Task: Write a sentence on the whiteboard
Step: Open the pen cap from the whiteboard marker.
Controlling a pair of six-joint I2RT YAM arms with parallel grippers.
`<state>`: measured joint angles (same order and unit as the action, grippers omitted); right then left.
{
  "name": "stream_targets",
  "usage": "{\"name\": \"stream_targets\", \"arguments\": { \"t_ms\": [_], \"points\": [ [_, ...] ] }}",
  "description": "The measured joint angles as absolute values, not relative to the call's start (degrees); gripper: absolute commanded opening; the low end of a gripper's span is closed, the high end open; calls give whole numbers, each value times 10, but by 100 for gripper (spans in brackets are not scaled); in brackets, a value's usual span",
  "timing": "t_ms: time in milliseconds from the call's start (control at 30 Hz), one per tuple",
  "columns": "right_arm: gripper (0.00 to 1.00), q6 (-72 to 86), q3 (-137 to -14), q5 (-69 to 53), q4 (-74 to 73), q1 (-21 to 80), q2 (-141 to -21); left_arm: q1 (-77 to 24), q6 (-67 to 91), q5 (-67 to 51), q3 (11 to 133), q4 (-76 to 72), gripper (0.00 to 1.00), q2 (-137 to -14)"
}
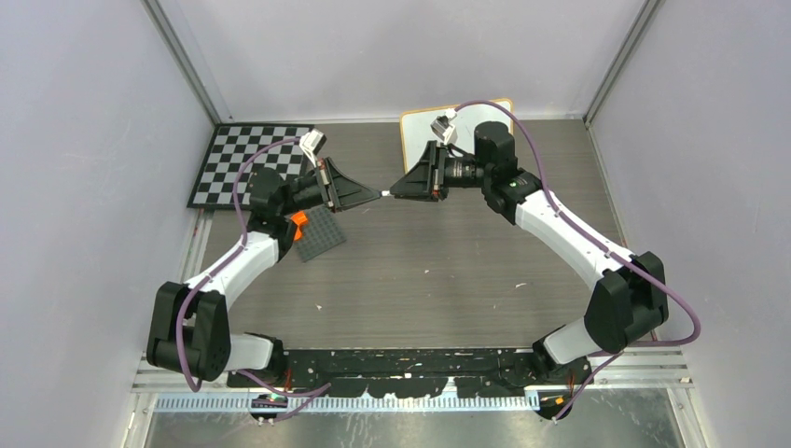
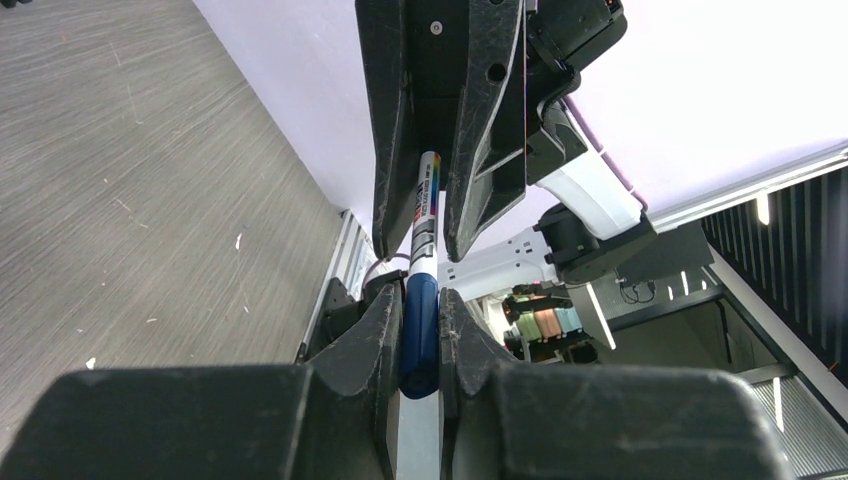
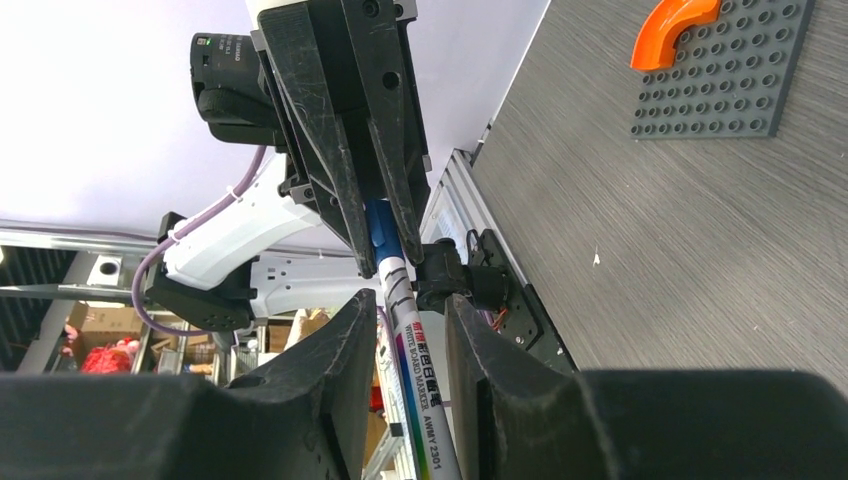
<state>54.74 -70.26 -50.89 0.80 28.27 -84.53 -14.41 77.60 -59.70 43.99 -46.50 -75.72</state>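
While uncapping the marker (image 2: pixel 424 215), holding left gripper (image 2: pixel 420 300) jaws pinched on its blue cap (image 2: pixel 419 350), verifying right gripper (image 3: pixel 400 330) jaws' unclear hold on the barrel (image 3: pixel 418 365), keeping both arms still, in front of the whiteboard (image 1: pixel 415 126) at the rear of the worktop (image 1: pixel 448 271).

Orange-framed whiteboard (image 1: pixel 417 131), far table edge

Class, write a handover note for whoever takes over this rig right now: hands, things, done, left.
Left hand: shut on the marker's blue end.
Right hand: fingers either side of the white barrel; grip unclear.
Whiteboard: at the table's far edge, partly behind the right arm.
Done: marker held up between both hands.
Left: uncapping, it seems, and the sentence; no writing shows.
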Motion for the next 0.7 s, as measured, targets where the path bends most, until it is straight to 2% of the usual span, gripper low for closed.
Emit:
{"name": "stream_targets", "arguments": {
  "t_ms": [167,400,700],
  "points": [
    [30,543,-703,-509,8,283,-845,-146,776,-596,440,-465,0,-757],
    [1,556,-703,-526,27,280,-845,-148,778,-596,439,-467,0,-757],
    [0,624,-684,-539,95,272,-851,-125,775,-591,425,-469,0,-734]
  ]
}}
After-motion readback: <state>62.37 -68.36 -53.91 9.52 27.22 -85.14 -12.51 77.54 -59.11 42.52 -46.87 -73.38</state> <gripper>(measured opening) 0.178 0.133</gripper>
